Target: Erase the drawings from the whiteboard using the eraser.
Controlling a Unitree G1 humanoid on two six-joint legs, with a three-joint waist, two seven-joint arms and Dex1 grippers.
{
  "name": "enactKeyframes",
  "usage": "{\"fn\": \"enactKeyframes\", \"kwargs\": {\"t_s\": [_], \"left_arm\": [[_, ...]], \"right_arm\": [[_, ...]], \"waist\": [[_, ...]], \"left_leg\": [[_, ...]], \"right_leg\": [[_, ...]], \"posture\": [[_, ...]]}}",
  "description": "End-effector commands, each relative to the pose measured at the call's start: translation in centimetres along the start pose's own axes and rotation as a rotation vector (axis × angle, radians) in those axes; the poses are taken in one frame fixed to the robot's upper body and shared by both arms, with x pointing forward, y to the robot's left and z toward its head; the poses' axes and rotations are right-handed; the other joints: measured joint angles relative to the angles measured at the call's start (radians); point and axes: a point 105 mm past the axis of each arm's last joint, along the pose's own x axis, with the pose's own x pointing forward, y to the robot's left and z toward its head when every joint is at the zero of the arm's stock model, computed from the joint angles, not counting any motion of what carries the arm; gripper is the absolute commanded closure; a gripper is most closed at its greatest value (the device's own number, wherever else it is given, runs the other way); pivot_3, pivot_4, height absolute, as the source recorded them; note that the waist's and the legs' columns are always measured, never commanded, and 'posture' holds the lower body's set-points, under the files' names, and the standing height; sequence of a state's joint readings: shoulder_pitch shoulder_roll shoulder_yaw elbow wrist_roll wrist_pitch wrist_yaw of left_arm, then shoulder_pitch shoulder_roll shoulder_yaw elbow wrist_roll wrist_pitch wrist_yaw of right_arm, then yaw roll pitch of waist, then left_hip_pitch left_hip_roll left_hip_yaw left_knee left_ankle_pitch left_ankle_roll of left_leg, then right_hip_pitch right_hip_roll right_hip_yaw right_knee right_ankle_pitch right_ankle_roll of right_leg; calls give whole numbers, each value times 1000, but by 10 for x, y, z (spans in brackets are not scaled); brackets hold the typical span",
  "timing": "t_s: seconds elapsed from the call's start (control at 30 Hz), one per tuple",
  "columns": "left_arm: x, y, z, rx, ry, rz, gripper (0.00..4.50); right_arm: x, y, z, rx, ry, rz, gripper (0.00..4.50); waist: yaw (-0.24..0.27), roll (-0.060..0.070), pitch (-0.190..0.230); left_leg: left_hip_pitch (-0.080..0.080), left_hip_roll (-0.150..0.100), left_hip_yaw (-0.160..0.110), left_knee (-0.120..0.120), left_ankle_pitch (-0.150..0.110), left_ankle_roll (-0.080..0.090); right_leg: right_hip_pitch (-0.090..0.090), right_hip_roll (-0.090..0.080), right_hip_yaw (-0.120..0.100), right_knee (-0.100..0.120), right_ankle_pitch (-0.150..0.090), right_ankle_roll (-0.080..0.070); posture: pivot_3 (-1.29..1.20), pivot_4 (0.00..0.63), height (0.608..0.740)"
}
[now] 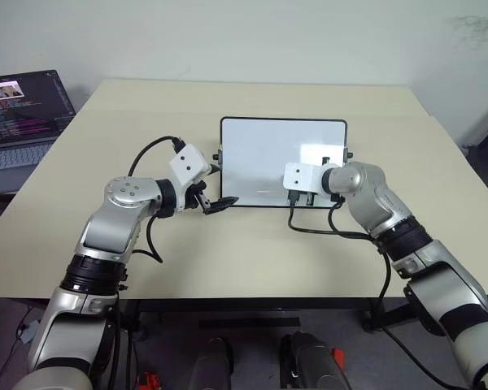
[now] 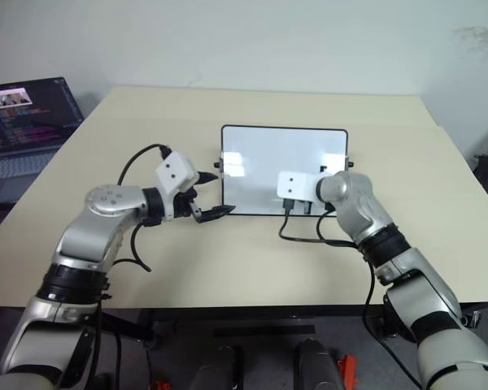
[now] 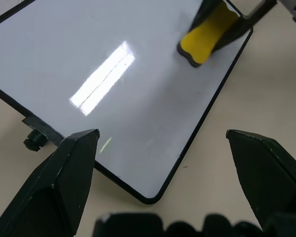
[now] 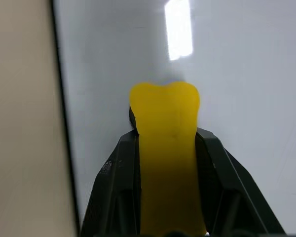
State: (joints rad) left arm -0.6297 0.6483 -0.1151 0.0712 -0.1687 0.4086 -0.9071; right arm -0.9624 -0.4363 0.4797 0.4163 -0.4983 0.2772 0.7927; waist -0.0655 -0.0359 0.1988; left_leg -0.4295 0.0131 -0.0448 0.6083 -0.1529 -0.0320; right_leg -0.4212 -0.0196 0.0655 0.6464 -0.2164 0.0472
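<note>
Right claw (image 4: 167, 197) clamps eraser (image 4: 165, 133), lengthwise, tip on whiteboard (image 4: 237, 98).

One beige table (image 1: 252, 260) with a pale top, set before a plain white wall (image 1: 244, 36); one open laptop (image 1: 20, 122), screen lit with dark windows, at the far left beside the table's edge.

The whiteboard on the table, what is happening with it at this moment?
The robot is wiping the whiteboard that lies flat on the table. Its right gripper has its jaws shut on the yellow eraser, pressed to the board near its front edge. The left gripper hovers at the board's front left corner with open jaws, holding nothing. No drawings are visible on the white surface.
</note>
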Motion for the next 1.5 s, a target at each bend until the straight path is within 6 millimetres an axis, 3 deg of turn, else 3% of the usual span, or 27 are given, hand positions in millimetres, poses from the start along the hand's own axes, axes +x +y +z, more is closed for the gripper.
{"fn": "enactKeyframes", "kwargs": {"t_s": [0.03, 0.27, 0.4, 0.47, 0.53, 0.67, 0.77, 0.87, 1.07, 1.37, 1.5], "left_arm": [[-2, 3, 13, 40, -35, 13, 0], [-2, 3, 13, 42, -36, 10, 0], [-1, 3, 14, 42, -36, 7, 0], [-2, 4, 13, 42, -35, 7, 0], [-3, 5, 13, 41, -34, 8, 0], [-5, 4, 12, 41, -30, 1, 0], [-4, -2, 18, 25, -69, -42, 0], [0, -12, 30, -1, -128, -100, 0], [10, -31, 35, -3, -141, -203, 0], [26, -56, 49, -8, -194, -325, 0], [39, -61, 52, -13, -207, -352, 0]], "right_arm": [[-4, -20, -4, 10, 19, -85, 3398], [-12, -36, -13, 29, 35, -144, 3398], [-41, -32, 57, 199, -413, -18, 3398], [-64, -34, 70, 245, -540, 14, 3398], [-87, -45, 68, 315, -620, -5, 3398], [-119, -78, 35, 508, -631, -155, 3398], [-131, -99, -16, 657, -504, -316, 3398], [-135, -97, -68, 746, -312, -406, 3398], [-148, -73, -139, 863, -25, -501, 3398], [-157, -24, -176, 983, 98, -474, 3398], [-163, -15, -184, 1013, 115, -491, 3398]], "waist": [[1, 0, 0], [4, 0, 0], [7, 0, 0], [5, 0, 0], [9, 1, 0], [25, 0, 0], [28, 0, 0], [32, 0, 0], [30, 0, 0], [20, 0, 1], [19, 0, 1]], "left_leg": [[0, 0, 0, 0, 0, 0], [0, 0, 0, 0, 0, 0], [-1, 0, 0, 0, 0, 0], [-1, 0, 0, -1, 0, 0], [-2, 0, -1, -3, 0, 0], [-3, 0, -4, -4, -1, -1], [-3, -1, -3, -3, -1, -1], [-3, -1, -1, -2, -1, -1], [-3, -1, 1, -4, -1, -1], [-3, -1, 1, -1, -1, -1], [-3, -2, 2, 1, -1, -1]], "right_leg": [[0, 0, 0, 0, 0, 0], [0, 0, 0, 0, 0, 0], [0, 0, 0, 0, 0, 0], [-1, 0, 0, 0, 0, 0], [-1, 0, -1, 0, 2, 6], [-1, 0, -4, -2, 1, 5], [-1, -1, -3, -2, -2, 0], [-1, -2, -2, -3, -2, 0], [-2, -2, 0, -3, -2, 0], [-1, -1, 0, -1, -2, 1], [0, -1, 2, -2, -2, 2]], "posture": [[0, 150, 740], [0, 150, 740], [0, 150, 740], [0, 150, 740], [0, 150, 740], [0, 150, 740], [0, 150, 740], [0, 150, 740], [0, 150, 740], [0, 150, 740], [0, 150, 740]]}}
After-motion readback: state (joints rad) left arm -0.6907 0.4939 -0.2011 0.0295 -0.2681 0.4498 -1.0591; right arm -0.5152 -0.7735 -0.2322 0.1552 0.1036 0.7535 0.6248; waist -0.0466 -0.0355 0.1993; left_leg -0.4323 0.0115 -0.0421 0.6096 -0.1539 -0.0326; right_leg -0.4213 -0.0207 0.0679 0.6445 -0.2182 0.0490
